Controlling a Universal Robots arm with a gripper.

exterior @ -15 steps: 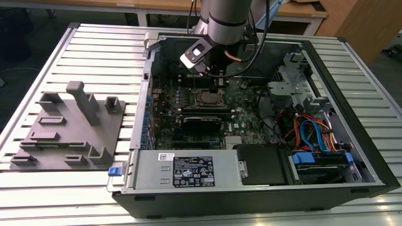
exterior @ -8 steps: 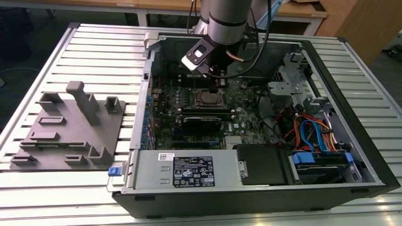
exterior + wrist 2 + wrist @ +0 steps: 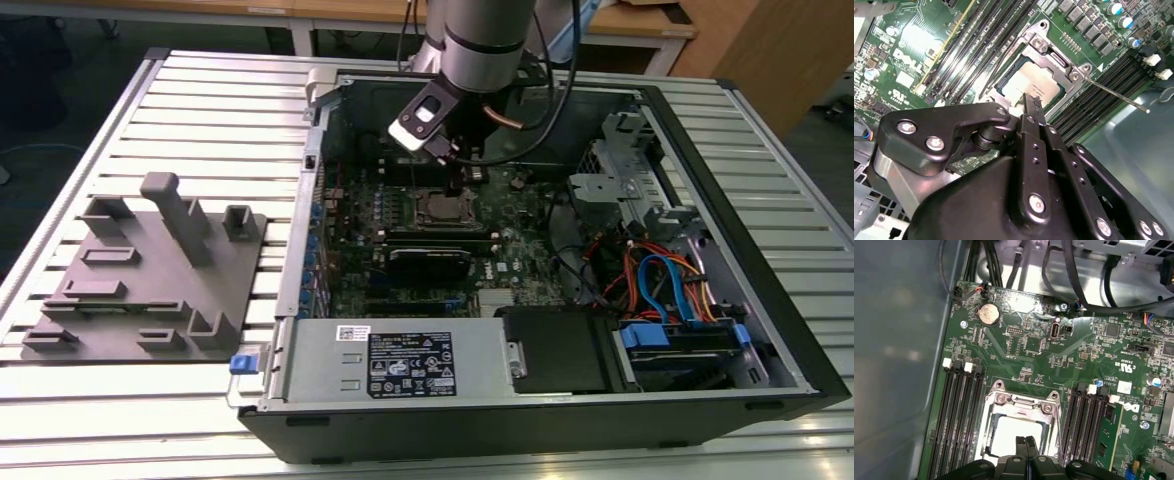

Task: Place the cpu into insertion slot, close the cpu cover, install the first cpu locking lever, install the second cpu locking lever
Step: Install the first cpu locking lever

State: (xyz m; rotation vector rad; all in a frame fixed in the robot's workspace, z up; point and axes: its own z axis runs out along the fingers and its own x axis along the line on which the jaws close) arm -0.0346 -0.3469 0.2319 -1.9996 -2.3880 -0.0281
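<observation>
Slatted aluminium table (image 3: 200,90) for a bench, with a desktop PC case (image 3: 534,440) lying on it, side panel off. In the exterior view a grey fixture plate (image 3: 134,300) sits at about 9 o'clock from the case. The arm (image 3: 481,40) drops in from 12 o'clock and parks the gripper (image 3: 461,180) just above the socket area of the motherboard (image 3: 1029,340).

So how far along are we? The cpu (image 3: 1036,82) already sits in the insertion slot (image 3: 1002,91), dull silver top facing up, so we'd call step one done. The cpu cover (image 3: 1021,407) looks folded down flat over it, with the chip showing through the square cut-out. We'd tick that one off too.

The levers are where it gets fuzzy. In the second wrist view one thin metal locking lever (image 3: 1116,95) pokes well out from a corner of the socket, across the memory slots (image 3: 956,415). To us it reads as not latched. We honestly can't tell what the other lever is doing.

In both wrist views the gripper (image 3: 1026,442) is clenched, fingertips (image 3: 1030,100) pressed together with nothing visible between them. It hangs right over the edge of the cover. Whether it's actually touching the metal, we can't say.

Our take: two steps in, and the lever work is what's left.
</observation>
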